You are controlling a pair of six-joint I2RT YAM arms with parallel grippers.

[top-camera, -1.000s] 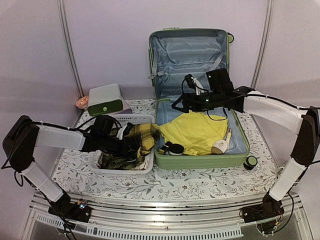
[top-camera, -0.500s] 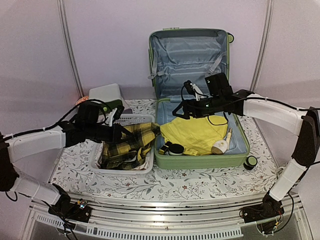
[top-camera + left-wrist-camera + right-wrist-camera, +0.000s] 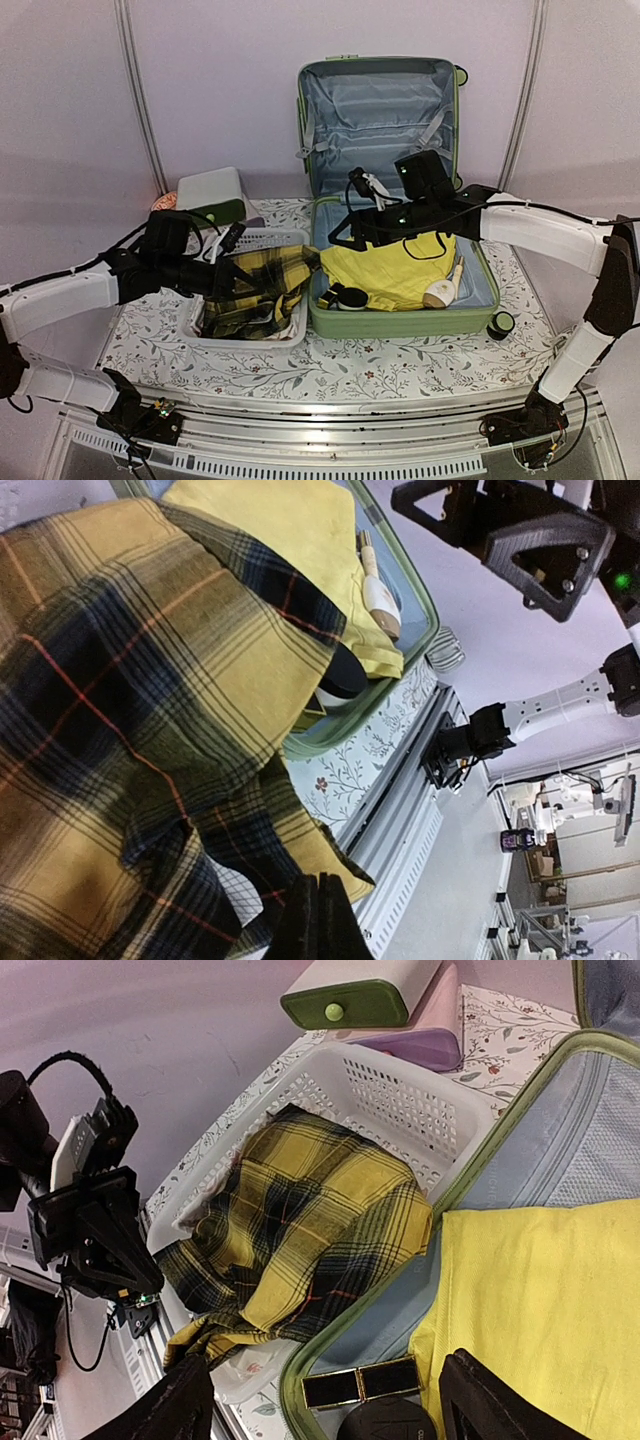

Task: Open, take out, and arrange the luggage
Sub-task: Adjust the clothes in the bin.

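basket [image 3: 250, 340] left of luggage [image 3: 380, 100], shirt [image 3: 255, 285] in basket

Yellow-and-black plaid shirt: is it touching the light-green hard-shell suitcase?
Touching. In the right wrist view, a corner of the plaid shirt drapes over the green rim of the suitcase.

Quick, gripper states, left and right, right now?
Left gripper: closed; whether it pinches the plaid shirt cannot be told.
Right gripper: open, empty, above the yellow shirt.
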